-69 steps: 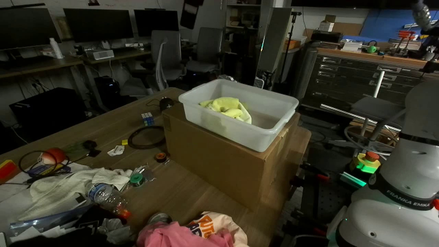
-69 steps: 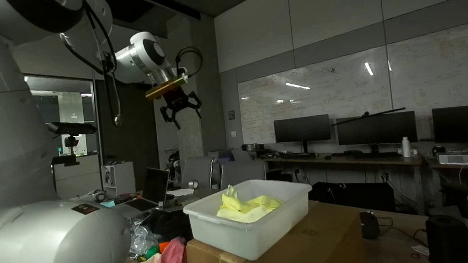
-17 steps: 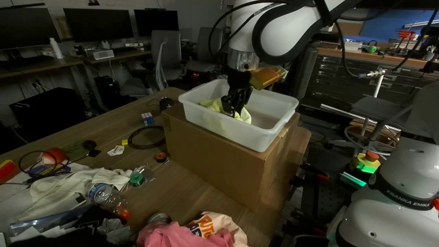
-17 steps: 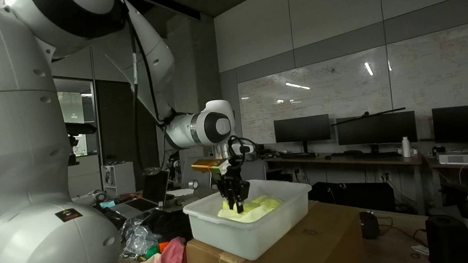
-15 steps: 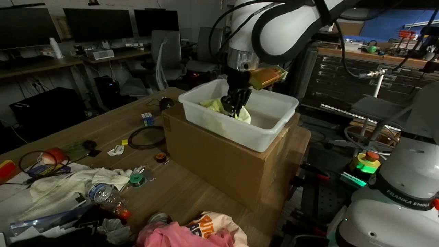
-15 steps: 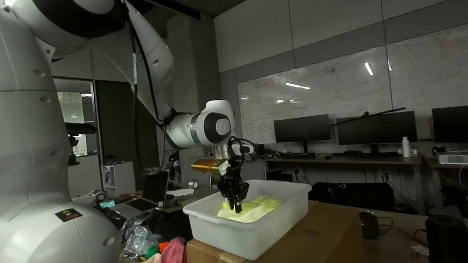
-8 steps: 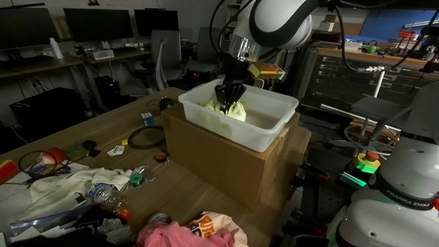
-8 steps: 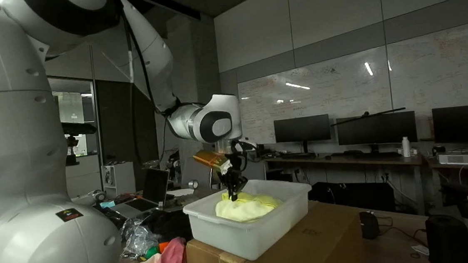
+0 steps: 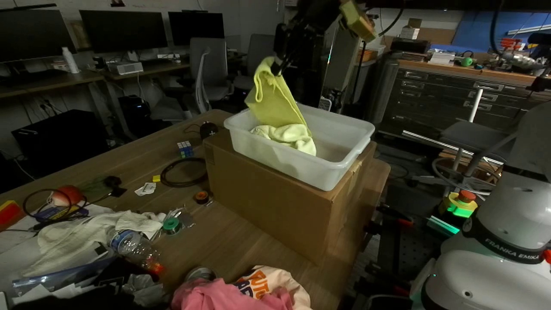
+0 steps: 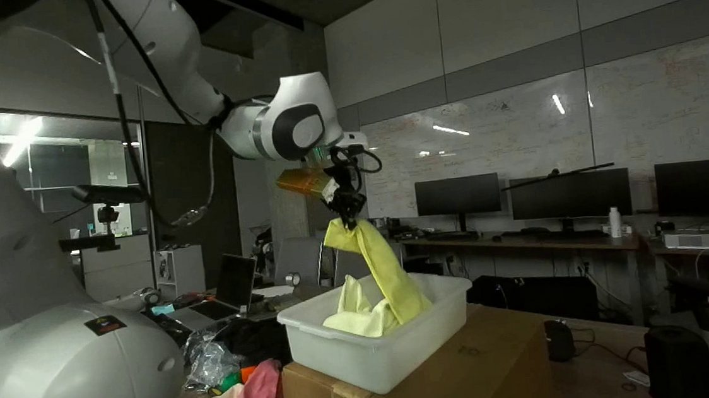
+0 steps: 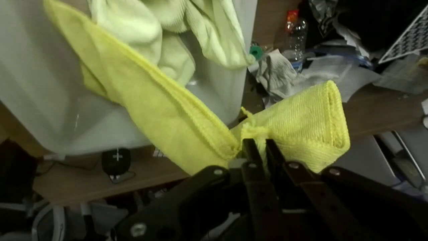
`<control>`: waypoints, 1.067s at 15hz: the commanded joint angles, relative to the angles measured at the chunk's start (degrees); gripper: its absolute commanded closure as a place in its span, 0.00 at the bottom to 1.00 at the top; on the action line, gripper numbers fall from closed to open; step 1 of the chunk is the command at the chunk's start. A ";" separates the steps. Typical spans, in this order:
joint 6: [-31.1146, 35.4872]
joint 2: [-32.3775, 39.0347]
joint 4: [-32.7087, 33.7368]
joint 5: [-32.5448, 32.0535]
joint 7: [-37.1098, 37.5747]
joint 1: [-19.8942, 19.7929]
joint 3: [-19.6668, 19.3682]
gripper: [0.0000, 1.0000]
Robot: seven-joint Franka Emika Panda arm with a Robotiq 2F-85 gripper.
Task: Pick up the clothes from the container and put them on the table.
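Note:
My gripper (image 11: 259,144) is shut on a bright yellow cloth (image 11: 170,117), pinching it near one corner; a folded end sticks out to the right of the fingers in the wrist view. In both exterior views the gripper (image 9: 277,68) hangs above the white container (image 9: 327,175). From the fingertips the yellow cloth (image 10: 385,269) slopes down, its lower part still inside the container (image 10: 342,358). A paler yellow cloth (image 9: 290,137) lies crumpled in the container, partly covered by the raised one. The table (image 9: 245,245) shows beside the container's support.
A cardboard box (image 9: 267,198) bears the container. Pink clothing (image 9: 228,297), a plastic bottle (image 9: 133,247), a white rag (image 9: 99,230), a cable coil (image 9: 184,172) and a puzzle cube (image 9: 185,149) lie on the table. A laptop (image 10: 235,284) stands farther back.
The gripper has closed on the yellow cloth and risen from inside the container, drawing the cloth up with it. The paler cloth has shifted a little but stays in the container.

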 commanded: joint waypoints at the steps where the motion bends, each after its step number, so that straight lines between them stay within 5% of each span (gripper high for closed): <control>1: 2.21 -6.95 0.17 -2.77 0.27 1.13 1.11 0.95; 8: 2.90 -11.29 5.39 -8.26 1.18 2.35 7.37 0.95; 16: -0.23 -4.42 14.03 -16.28 -0.66 7.26 17.66 0.95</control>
